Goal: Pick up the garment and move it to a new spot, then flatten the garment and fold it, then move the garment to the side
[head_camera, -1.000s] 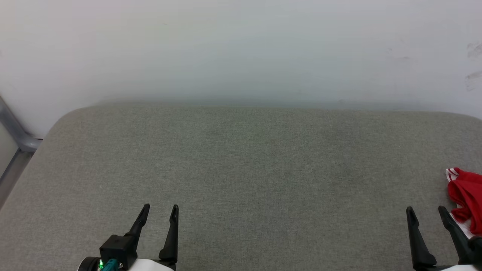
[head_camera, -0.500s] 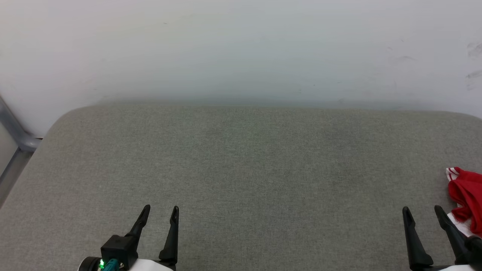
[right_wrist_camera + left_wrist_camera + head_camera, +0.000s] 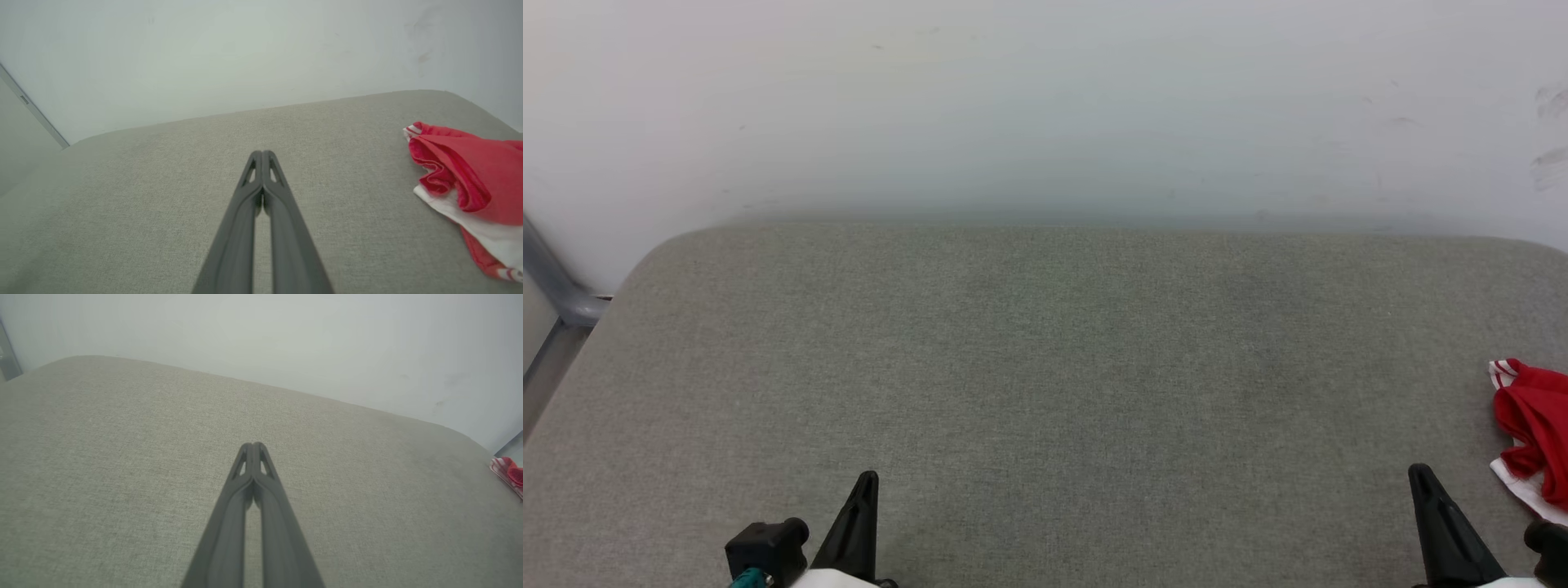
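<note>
The garment [image 3: 1534, 416] lies crumpled at the right edge of the grey cushioned surface [image 3: 1045, 367]: red fabric with a white panel and striped trim. In the right wrist view the garment [image 3: 470, 183] sits to the right of my right gripper [image 3: 262, 153], apart from it. That gripper [image 3: 1421, 472] is shut with nothing between its fingers. My left gripper [image 3: 867, 478] is low at the left, far from the garment, and shut on nothing; its tips [image 3: 253, 445] meet above bare fabric. The garment [image 3: 508, 475] peeks in at the far right of the left wrist view.
A pale wall [image 3: 1045, 106] rises behind the surface's rounded far edge. A grey metal frame [image 3: 556, 294] stands at the far left beyond the surface's corner.
Both grippers have closed from open to shut, on nothing. Both have dropped slightly lower in the head view. The garment lies as before.
</note>
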Controlling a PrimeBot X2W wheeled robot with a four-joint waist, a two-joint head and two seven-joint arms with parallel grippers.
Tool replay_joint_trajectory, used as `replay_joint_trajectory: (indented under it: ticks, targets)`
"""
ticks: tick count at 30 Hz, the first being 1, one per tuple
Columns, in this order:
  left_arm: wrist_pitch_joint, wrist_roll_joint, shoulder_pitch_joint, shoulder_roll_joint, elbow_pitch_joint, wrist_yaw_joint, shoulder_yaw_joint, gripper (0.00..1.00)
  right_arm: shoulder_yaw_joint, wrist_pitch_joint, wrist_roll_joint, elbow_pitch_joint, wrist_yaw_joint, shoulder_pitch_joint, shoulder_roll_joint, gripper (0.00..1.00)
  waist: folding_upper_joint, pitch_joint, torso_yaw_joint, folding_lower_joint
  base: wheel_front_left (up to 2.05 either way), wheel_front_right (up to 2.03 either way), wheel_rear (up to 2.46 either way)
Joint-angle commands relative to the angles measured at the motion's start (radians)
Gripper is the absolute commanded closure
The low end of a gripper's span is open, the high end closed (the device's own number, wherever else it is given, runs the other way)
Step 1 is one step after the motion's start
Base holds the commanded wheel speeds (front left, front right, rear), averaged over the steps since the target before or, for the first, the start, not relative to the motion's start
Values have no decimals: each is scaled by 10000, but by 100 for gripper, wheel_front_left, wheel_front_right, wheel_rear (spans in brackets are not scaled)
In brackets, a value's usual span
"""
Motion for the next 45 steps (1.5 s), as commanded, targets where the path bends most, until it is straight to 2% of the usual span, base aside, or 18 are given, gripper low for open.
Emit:
replay_joint_trajectory:
  ticks: [1,22,45]
  targets:
    - [103,-470,-318,-14,-94,-95,188,100,26,5,568,17,-1,-353,-75,100,-1,9,-7,0,0,0,0]
    - [1010,-3595,-779,-382,134,-532,1077,100,198,82,4261,1163,-2,-1281,-191,100,-1,114,-94,0,0,0,0]
    - [1761,-6171,-1145,-696,321,-884,1817,100,276,198,7254,2104,-3,-2047,-232,100,-1,224,-185,0,0,0,0]
